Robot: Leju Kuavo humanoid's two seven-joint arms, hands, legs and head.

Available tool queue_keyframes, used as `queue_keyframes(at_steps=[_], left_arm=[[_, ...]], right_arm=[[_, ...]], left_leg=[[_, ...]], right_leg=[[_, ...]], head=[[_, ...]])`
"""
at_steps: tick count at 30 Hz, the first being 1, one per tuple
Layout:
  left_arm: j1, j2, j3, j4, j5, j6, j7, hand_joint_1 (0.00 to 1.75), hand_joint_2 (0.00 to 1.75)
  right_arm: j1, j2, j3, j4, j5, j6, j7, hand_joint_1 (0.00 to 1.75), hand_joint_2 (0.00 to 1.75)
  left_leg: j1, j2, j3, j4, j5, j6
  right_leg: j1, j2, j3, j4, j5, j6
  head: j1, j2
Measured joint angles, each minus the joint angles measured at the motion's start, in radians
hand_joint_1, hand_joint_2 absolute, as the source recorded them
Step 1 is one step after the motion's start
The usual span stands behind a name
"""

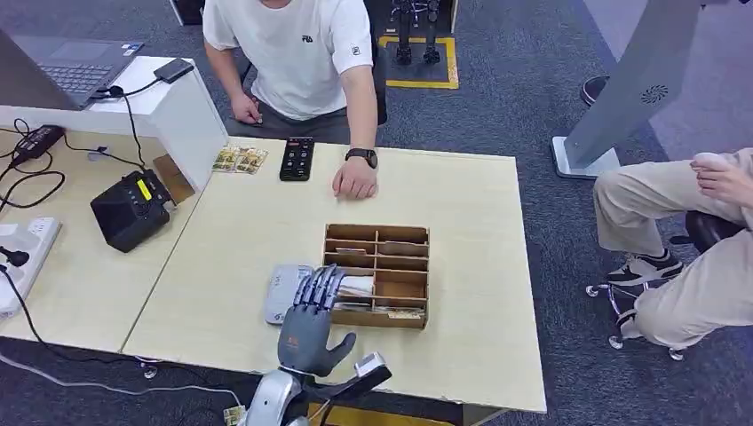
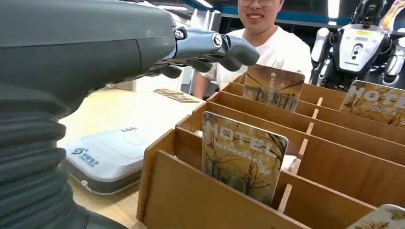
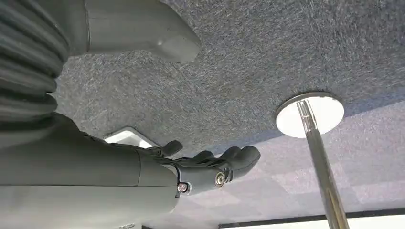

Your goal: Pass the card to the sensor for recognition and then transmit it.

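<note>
The left hand (image 1: 313, 321) is reaching over the near-left corner of the wooden card organiser (image 1: 378, 275), palm down with fingers extended and apart, grasping nothing; the thumb is sticking out to the side. Its fingertips are lying over the gap between the white card sensor (image 1: 282, 293) and the organiser's left wall, which suggests an approach to pick a card, not yet a grasp. In the left wrist view, the nearest card (image 2: 242, 162), printed with autumn trees, is standing on edge in a front slot, leaning slightly, with its top edge clear of the divider; that upright posture is presumably what gives fingers something to pinch. A second card (image 2: 272, 87) is standing in a slot further back, and a third (image 2: 375, 103) is standing off to the side. The sensor is sitting flat on the tabletop (image 1: 249, 231) just beside the organiser, keeping the transfer short. The right hand (image 3: 210, 168) is hanging off the tabletop above grey carpet, fingers extended and holding nothing. A person (image 1: 297, 53) is sitting at the far side, one hand (image 1: 355, 182) resting on the tabletop near a black remote (image 1: 297, 159), probably waiting to receive the card.
</note>
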Motion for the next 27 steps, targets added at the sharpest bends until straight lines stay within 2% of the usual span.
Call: queue_keyframes(at_steps=[5,7,8,9,10,12,21,27], left_arm=[[0.001,0.000,0.000,0.000,0.000,0.000,0.000,0.00,1.75],[0.001,0.000,0.000,0.000,0.000,0.000,0.000,0.10,1.75],[0.001,0.000,0.000,0.000,0.000,0.000,0.000,0.47,1.75],[0.001,0.000,0.000,0.000,0.000,0.000,0.001,1.12,1.75],[0.001,0.000,0.000,0.000,-0.002,0.000,0.004,1.52,1.75],[0.001,0.000,0.001,0.000,-0.016,0.000,0.010,1.75,1.75],[0.001,-0.001,0.014,0.002,-0.087,0.000,0.050,1.75,1.75],[-0.002,-0.006,0.017,0.004,-0.106,0.003,0.050,1.75,1.75]], right_arm=[[0.000,0.000,0.000,0.000,-0.001,0.000,0.000,0.00,1.75],[0.000,0.000,0.000,0.000,-0.001,0.000,0.000,0.00,1.75],[0.000,0.000,0.000,0.000,-0.002,0.000,-0.001,0.00,1.75],[0.000,0.000,0.000,0.000,-0.002,0.000,-0.002,0.00,1.75],[0.000,0.000,0.000,0.000,-0.002,0.000,-0.003,0.00,1.75],[0.000,0.000,0.000,0.000,-0.002,0.000,-0.003,0.00,1.75],[0.000,0.000,0.000,0.004,-0.002,0.000,-0.012,0.00,1.75],[-0.001,0.000,0.000,0.008,-0.002,0.000,-0.014,0.00,1.75]], left_leg=[[0.000,0.000,0.000,0.000,0.000,0.000],[0.000,0.000,0.000,0.000,0.000,0.000],[0.000,0.000,0.000,0.000,0.000,0.000],[0.000,0.000,0.000,0.000,0.000,0.000],[0.000,0.000,0.000,0.000,0.000,0.000],[0.000,0.000,0.000,0.000,0.000,0.000],[0.000,0.000,0.000,0.000,0.000,0.000],[0.000,0.000,0.000,0.000,0.000,0.000]], right_leg=[[0.000,0.000,0.000,0.000,0.000,0.000],[0.000,0.000,0.000,0.000,0.000,0.000],[0.000,0.000,0.000,0.000,0.000,0.000],[0.000,0.000,0.000,0.000,0.000,0.000],[0.000,0.000,0.000,0.000,0.000,0.000],[0.000,0.000,0.000,0.000,0.000,0.000],[0.000,0.000,0.000,0.000,0.000,0.000],[0.000,0.000,0.000,0.000,0.000,0.000]], head=[[0.000,0.000],[0.000,0.000],[0.000,0.000],[0.000,0.000],[0.000,0.000],[0.000,0.000],[0.000,0.000],[0.000,0.000]])
